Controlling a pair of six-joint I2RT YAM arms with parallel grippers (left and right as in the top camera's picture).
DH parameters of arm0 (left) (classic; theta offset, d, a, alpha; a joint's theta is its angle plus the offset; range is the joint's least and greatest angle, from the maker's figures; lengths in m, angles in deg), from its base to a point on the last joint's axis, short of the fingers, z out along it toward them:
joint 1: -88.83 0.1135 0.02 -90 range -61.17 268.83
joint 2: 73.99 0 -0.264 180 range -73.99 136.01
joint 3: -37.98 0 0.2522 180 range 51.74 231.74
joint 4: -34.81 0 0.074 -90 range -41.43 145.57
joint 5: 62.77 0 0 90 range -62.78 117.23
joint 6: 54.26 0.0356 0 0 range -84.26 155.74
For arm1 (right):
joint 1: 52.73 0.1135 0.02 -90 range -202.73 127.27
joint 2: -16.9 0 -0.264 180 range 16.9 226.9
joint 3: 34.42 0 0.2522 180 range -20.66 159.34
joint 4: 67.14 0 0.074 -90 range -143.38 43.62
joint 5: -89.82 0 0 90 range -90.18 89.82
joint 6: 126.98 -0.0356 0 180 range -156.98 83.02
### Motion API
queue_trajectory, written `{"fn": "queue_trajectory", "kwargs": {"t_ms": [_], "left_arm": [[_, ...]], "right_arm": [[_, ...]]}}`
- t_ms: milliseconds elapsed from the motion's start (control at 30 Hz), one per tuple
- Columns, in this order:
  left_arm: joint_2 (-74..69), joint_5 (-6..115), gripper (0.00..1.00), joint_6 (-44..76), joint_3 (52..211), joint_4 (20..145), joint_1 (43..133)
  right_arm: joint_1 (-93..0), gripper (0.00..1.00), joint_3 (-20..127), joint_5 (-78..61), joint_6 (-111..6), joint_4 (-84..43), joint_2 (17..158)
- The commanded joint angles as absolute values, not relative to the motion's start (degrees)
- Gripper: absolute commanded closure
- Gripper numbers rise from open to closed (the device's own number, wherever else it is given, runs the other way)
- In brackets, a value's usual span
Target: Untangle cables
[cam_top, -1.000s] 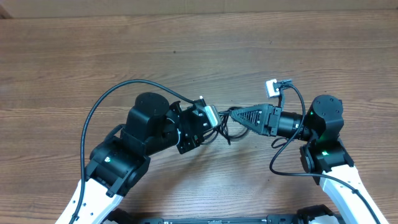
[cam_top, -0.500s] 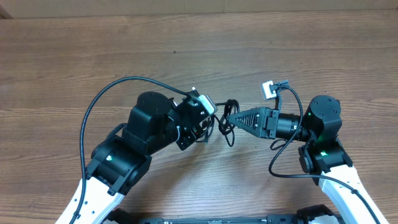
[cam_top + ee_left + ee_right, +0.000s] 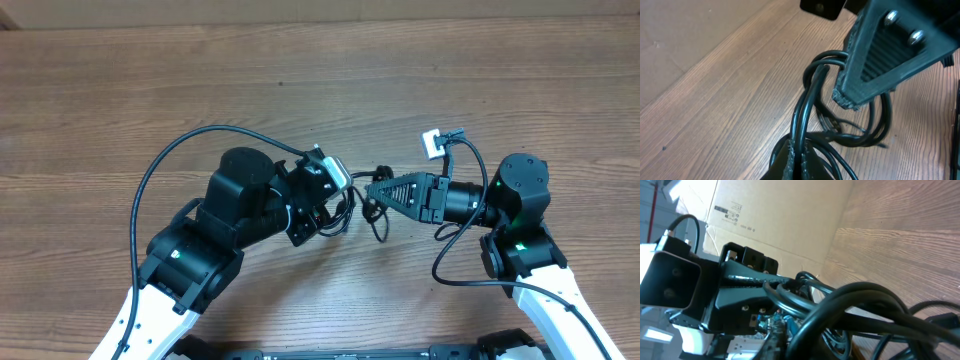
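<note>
Where they knot, the cables [image 3: 801,117] blur (ends hidden).

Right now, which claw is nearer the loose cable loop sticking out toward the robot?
Right. The right claw pinches the cables just beside that loop; the left claw grips them farther off, on the other side.

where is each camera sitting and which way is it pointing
Overhead: above the table, looking straight down; both arms show, left gripper and right gripper meeting at the cables.
Left wrist: on the left arm, looking along its own fingers, which pinch the cables, toward the right gripper.
Right wrist: on the right arm, looking low across the table at the left gripper, cardboard behind; its own fingers are hard to make out.
Shared: all three show the cables; each wrist view shows the other gripper.
</note>
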State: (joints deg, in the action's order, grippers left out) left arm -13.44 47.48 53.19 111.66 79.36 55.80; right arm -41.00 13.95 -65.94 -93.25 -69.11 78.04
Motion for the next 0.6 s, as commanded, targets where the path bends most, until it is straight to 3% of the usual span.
{"fn": "queue_trajectory", "kwargs": {"t_ms": [0, 267, 567], "left_arm": [[-13.35, 49.27, 0.96, 52.21, 112.64, 78.96, 55.42], [-13.35, 46.01, 0.96, 52.18, 112.64, 81.85, 55.42], [-13.35, 45.88, 0.96, 50.26, 112.64, 89.74, 55.42]], "right_arm": [[-40.79, 0.96, 14.71, -66.23, -92.4, -69.57, 77.85], [-40.79, 0.96, 14.71, -66.44, -92.4, -71.34, 77.85], [-40.85, 0.96, 14.71, -65.98, -97.21, -91.14, 77.85]]}}
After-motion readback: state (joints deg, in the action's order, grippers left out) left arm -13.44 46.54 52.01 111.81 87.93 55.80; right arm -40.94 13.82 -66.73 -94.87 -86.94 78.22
